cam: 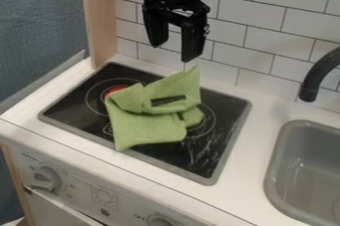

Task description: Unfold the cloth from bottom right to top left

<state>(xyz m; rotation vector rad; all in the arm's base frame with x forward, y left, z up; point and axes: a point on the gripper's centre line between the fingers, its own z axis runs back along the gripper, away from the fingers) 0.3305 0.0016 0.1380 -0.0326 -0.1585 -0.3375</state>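
Black two-finger gripper [174,53]: hangs points-down, seen over the back edge of the stovetop, above the cloth and apart from it.
Jaws: released and spread, with wall tiles showing between them.
Black glossy stovetop with a grey rim [73,105]: set into the white counter [249,170].
Soft green cloth [149,128]: lies crumpled on the middle of the stovetop, partly covering its printed rings.
Cloth's folds: a pointed corner stands up toward the stovetop's back edge; a rounded fold sits toward its left side; a dark slit opens between layers; a small lump bulges on the right; a flatter flap spreads toward the stovetop's front edge.
Red burner spot [114,90]: on the stovetop's back left part, beside the cloth.
Grey sink basin [276,160]: right of the stovetop.
Curved black faucet [322,73]: right of the stovetop, behind the basin.
White tiled wall [266,26]: behind the stovetop.
Pale wooden post [101,16]: at the stovetop's back left.
Light grey knob [46,177]: below the stovetop's front, on the left.
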